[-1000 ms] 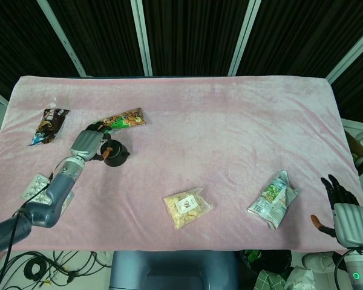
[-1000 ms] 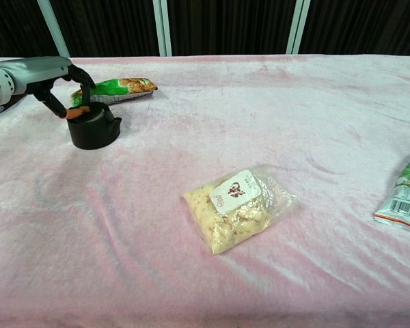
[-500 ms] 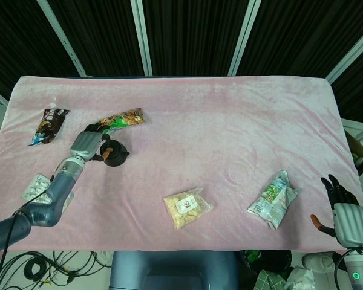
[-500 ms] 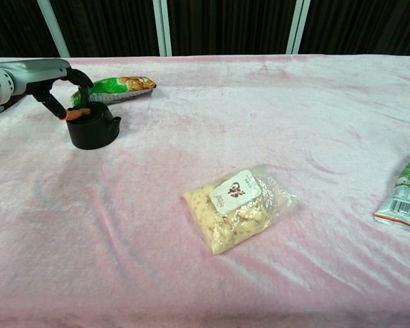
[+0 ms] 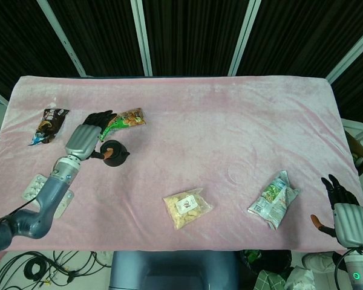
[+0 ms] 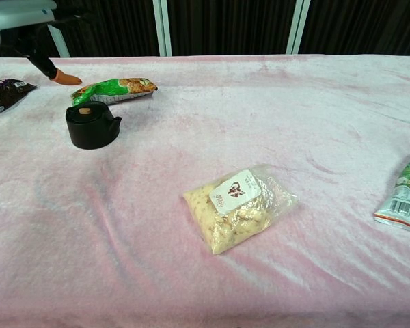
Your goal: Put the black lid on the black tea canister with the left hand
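Lid (image 6: pixel 89 113) seated on canister (image 6: pixel 91 132), left side of worktop (image 5: pixel 230 121), by green snack bag (image 6: pixel 114 89). Left hand (image 5: pixel 85 138) raised clear above it, fingers (image 6: pixel 66 78) apart, empty: release looks done. Right hand (image 5: pixel 346 216) idle at worktop edge, fingers spread.

A pink velvet cloth (image 5: pixel 187 115) covered the table from edge to edge. A green snack packet (image 5: pixel 126 118) lay flat near the far left of the cloth, its long axis tilted. A dark brown snack packet (image 5: pixel 48 124) lay well to the left of it, near the left edge. A blister pack of tablets (image 5: pixel 35 186) rested at the near-left edge. A clear bag of pale yellow snacks (image 5: pixel 187 207) with a white label lay near the front centre. A white and green foil packet (image 5: pixel 273 199) lay crumpled at the near right, well apart from the clear bag. Cables (image 5: pixel 42 269) lay on the floor below the front edge.
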`<state>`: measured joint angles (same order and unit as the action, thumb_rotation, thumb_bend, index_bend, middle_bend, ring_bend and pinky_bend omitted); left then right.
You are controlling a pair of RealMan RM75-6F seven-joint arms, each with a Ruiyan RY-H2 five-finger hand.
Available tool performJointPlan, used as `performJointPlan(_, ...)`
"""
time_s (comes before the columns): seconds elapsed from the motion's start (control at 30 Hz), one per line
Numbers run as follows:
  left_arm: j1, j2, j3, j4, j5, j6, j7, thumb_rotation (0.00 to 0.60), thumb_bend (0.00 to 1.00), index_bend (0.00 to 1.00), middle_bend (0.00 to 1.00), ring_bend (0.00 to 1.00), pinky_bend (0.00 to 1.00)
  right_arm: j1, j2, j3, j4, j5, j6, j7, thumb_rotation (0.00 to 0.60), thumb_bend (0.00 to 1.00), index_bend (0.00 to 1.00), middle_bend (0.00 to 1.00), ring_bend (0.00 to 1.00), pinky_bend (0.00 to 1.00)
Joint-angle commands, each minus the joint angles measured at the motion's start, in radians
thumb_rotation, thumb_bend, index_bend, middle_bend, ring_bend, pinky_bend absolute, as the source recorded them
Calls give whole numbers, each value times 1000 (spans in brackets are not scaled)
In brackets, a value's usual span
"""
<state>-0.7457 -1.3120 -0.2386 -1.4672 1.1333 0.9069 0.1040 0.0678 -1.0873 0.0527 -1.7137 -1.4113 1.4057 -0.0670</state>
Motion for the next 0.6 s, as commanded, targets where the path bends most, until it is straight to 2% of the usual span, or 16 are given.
performJointPlan(0.03, 130, 179, 83, -244, 66, 184, 198, 600, 268, 130, 24, 0, 44, 0, 1, 1, 0, 1, 0, 1, 600, 178, 1, 25, 136, 192)
performJointPlan(0.1, 227, 254, 159, -371, 100, 305, 315, 600, 268, 132, 25, 0, 50, 0, 1, 3, 0, 3, 2, 3, 600, 178, 1, 25, 135, 192)
performJointPlan(0.17, 269, 277, 193, -413, 109, 350, 351, 600, 268, 132, 26, 0, 55, 0, 2, 3, 0, 3, 2, 3, 600, 178, 1, 25, 135, 192)
performJointPlan(0.2, 320, 301, 235, -456, 121, 396, 372, 600, 267, 132, 26, 0, 58, -1, 2, 3, 1, 1, 3, 3, 600, 178, 1, 25, 135, 192)
performJointPlan(0.3, 424, 335, 312, -505, 165, 484, 339, 600, 267, 132, 28, 0, 65, -1, 1, 1, 2, -6, 8, 1, 600, 178, 0, 25, 136, 192)
performJointPlan(0.43, 503, 340, 367, -439, 271, 551, 213, 600, 267, 144, 35, 0, 66, -3, 0, 1, 5, -10, 12, 2, 600, 178, 0, 25, 136, 192)
performJointPlan(0.6, 540, 327, 376, -309, 342, 584, 40, 600, 267, 161, 37, 0, 62, -3, -1, -1, 7, -15, 14, 1, 600, 178, 0, 25, 136, 192)
